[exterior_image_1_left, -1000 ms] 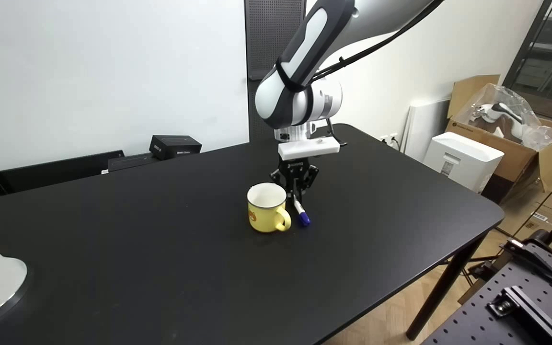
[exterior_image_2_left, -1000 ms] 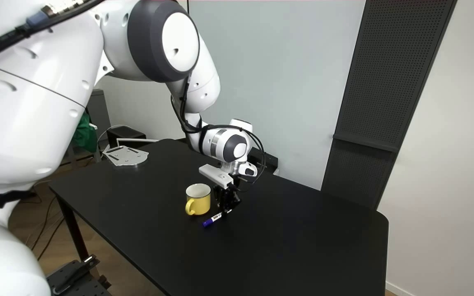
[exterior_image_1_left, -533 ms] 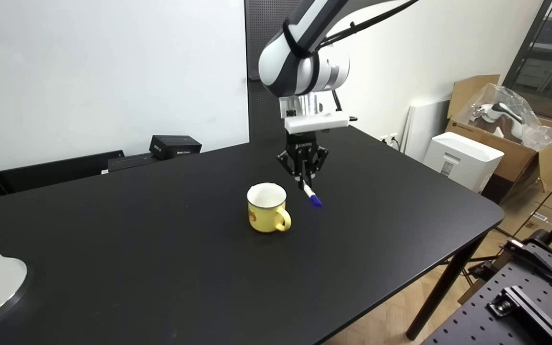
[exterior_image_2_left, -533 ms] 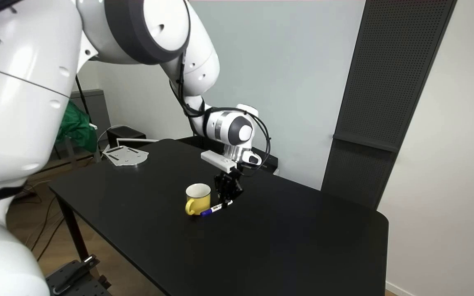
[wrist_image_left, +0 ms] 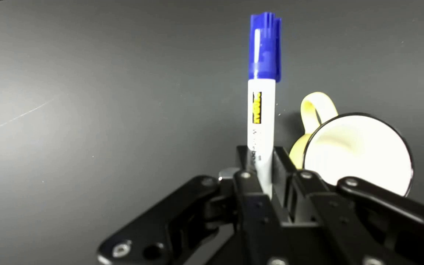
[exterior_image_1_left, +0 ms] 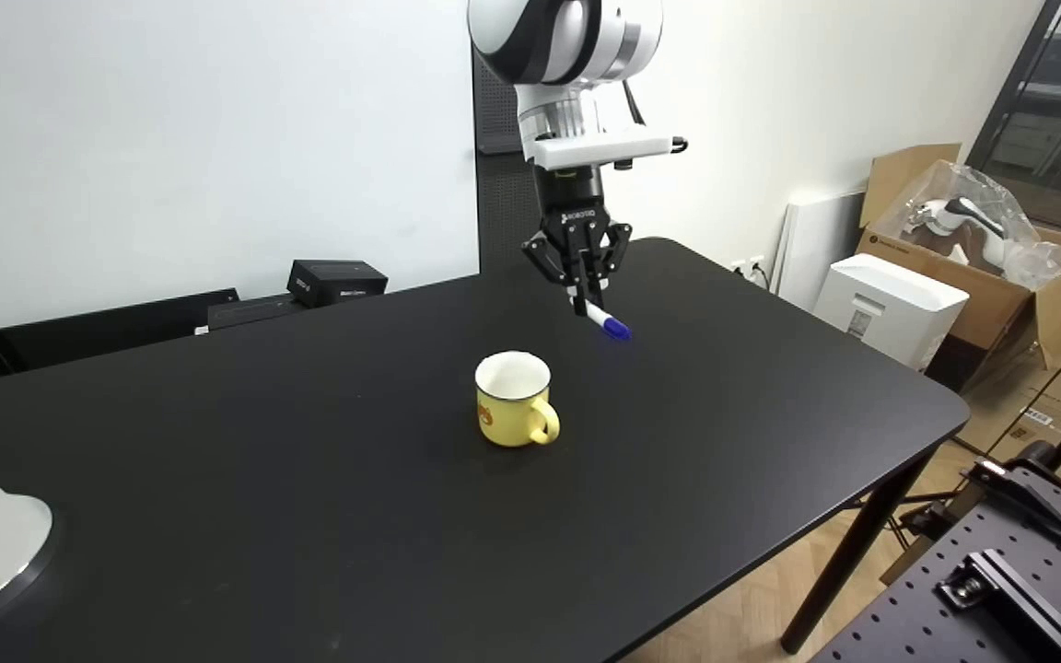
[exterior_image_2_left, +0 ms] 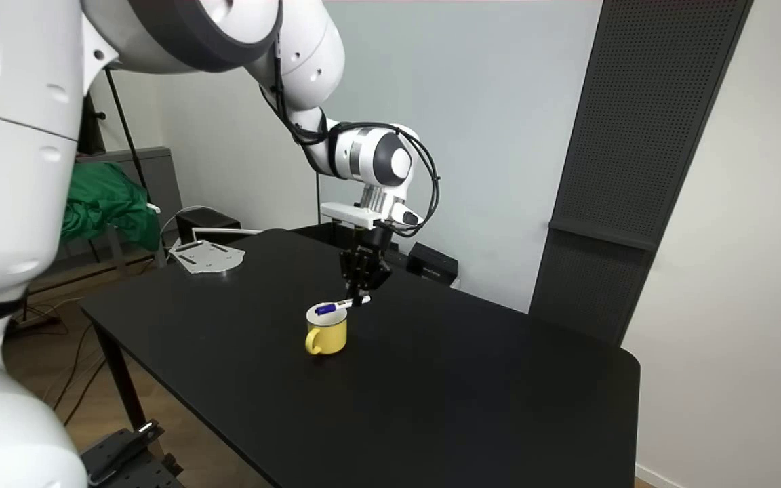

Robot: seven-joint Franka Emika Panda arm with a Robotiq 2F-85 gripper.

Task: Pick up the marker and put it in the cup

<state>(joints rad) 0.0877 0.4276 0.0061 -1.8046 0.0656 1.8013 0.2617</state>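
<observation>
While my gripper point(wrist_image_left: 262, 156) pinches the marker point(wrist_image_left: 261, 101), the cup point(exterior_image_1_left: 507, 419) lies off its side, toward the desk point(exterior_image_1_left: 752, 442) edge's metal plate point(exterior_image_2_left: 209, 257).

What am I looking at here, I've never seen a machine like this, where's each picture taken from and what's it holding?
That's a robot arm with a two-fingered gripper for a hand. Two pictures come from cameras standing outside the robot; the close-up comes from a camera on its wrist. The gripper is closed on a marker, white with a blue cap, above the black table. A yellow cup, white inside, stands upright there, and a pale flat plate sits near the edge. The marker isn't in the cup yet.
</observation>
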